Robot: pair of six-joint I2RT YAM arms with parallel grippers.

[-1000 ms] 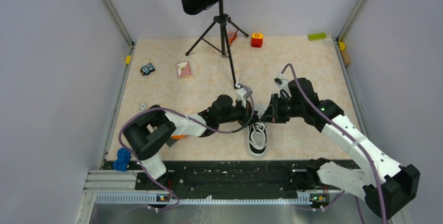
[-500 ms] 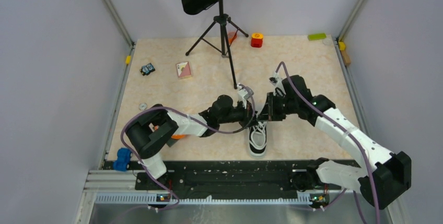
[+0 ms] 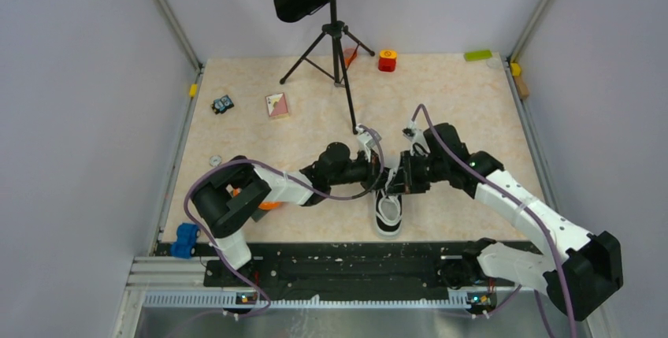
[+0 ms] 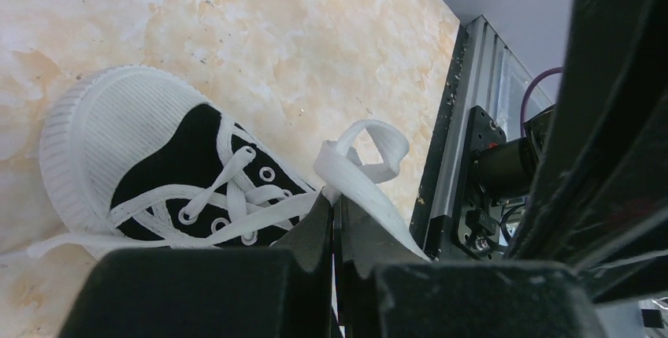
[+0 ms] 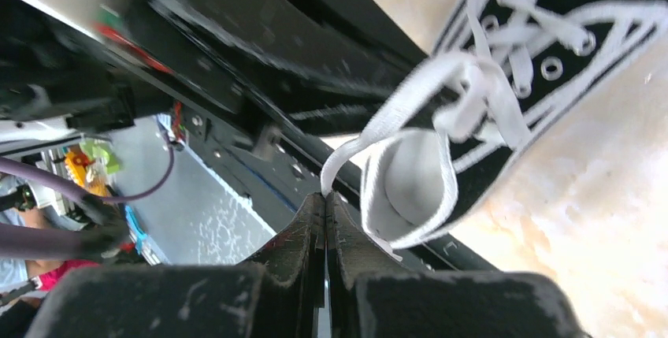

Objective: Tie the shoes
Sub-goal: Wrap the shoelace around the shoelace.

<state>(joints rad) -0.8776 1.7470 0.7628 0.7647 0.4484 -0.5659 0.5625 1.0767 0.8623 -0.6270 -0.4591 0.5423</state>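
The small black sneaker (image 3: 387, 210) with white toe cap and white laces lies near the table's front edge, toe away from the arm bases. Both grippers meet just above its far end. My left gripper (image 3: 381, 174) is shut on a white lace loop (image 4: 364, 158) that folds over beside the shoe (image 4: 161, 166). My right gripper (image 3: 398, 177) is shut on another white lace (image 5: 378, 129) that runs up from the shoe's eyelets (image 5: 551, 35). The two lace parts cross between the grippers.
A black music stand (image 3: 335, 31) on a tripod stands behind the shoe. A card box (image 3: 276, 105), a small toy (image 3: 223, 104), a red block (image 3: 387, 60), a green piece (image 3: 477, 55) lie far back. A blue object (image 3: 186, 240) sits at the front left.
My right gripper has moved down a little beside the left gripper, over the shoe's far end, with its lace. The left gripper has barely moved.
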